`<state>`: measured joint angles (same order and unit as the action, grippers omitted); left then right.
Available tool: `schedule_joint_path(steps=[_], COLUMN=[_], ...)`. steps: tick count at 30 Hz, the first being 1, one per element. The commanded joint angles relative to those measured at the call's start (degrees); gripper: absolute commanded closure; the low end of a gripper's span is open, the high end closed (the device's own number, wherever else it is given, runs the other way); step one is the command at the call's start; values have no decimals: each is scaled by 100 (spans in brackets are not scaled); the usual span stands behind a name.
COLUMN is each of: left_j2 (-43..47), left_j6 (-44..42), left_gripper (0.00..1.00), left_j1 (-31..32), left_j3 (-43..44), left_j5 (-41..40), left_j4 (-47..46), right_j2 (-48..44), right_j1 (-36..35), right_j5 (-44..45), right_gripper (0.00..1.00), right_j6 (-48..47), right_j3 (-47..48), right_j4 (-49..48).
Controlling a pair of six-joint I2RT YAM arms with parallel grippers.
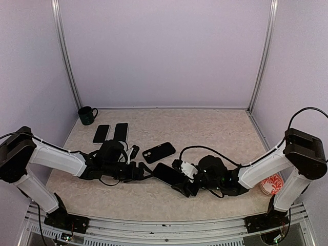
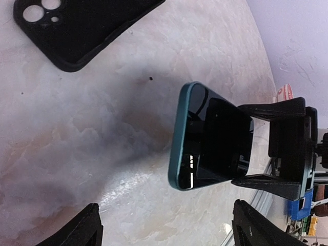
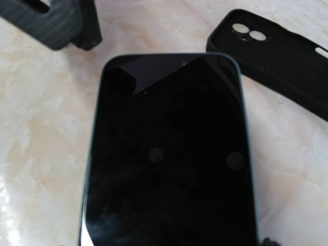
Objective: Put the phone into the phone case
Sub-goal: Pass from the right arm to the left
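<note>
Left wrist view: the right end effector [image 2: 259, 146] is seen closed on the phone [image 2: 215, 138], with one finger pressed to each long edge near one end. The screen faces up, and the free end appears to be held off the tabletop [image 2: 77, 128], where a shadow is cast beside it. The left end effector [image 2: 169, 230] is spread and empty, just short of the phone's free end. The case [image 2: 82, 31] is laid flat further back, apart from both.

A slip is judged the main risk. The phone is gripped at one end only, by its smooth edges, and could be twisted or dropped if pushed against the case rim at an angle. The light case could also be shoved away unless it is steadied.
</note>
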<state>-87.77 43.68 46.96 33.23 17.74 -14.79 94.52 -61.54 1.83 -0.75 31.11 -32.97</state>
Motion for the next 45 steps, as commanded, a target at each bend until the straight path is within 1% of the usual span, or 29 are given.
schedule_joint_path(steps=[1, 8, 13, 24, 27, 31, 32, 34, 36, 38, 43, 45], left_j2=[-69, -393, -611, -784, -778, -800, -809, -837, -875, -897, -909, -901], left_j6=[105, 442, 600, 944, 976, 1012, 1027, 1073, 1102, 1144, 1178, 1192], left_gripper=[14, 14, 15, 28, 35, 50, 55, 60, 69, 76, 86, 95], left_j1=[-29, -29, -29, -26, -24, -28, -29, -28, -22, -26, -26, -29], left_j3=[-80, -115, -150, -245, -279, -295, -311, -332, -338, -347, -361, -370], left_j5=[511, 1106, 1252, 1647, 1702, 1761, 1781, 1804, 1834, 1863, 1904, 1932], left_j4=[-742, -1476, -1813, -2538, -2632, -2736, -2782, -2852, -2907, -2968, -3041, -3069], right_j2=[-205, -177, -171, 10, 22, 11, 2, -20, -45, -69, -121, -154], right_j1=[-138, -318, -409, -530, -535, -543, -543, -543, -543, -543, -543, -543], right_j5=[-70, -58, -75, -67, -36, 5, 20, 39, 66, 78, 170, 228], right_gripper=[40, 41, 41, 41, 41, 41, 41, 41, 41, 41, 40, 37], right_j6=[-100, -109, -100, -178, -188, -210, -214, -231, -247, -257, -285, -296], right_j3=[21, 70, 86, 141, 132, 106, 106, 90, 75, 64, 37, 35], right_j4=[-458, -545, -604, -803, -840, -875, -876, -881, -882, -883, -856, -817])
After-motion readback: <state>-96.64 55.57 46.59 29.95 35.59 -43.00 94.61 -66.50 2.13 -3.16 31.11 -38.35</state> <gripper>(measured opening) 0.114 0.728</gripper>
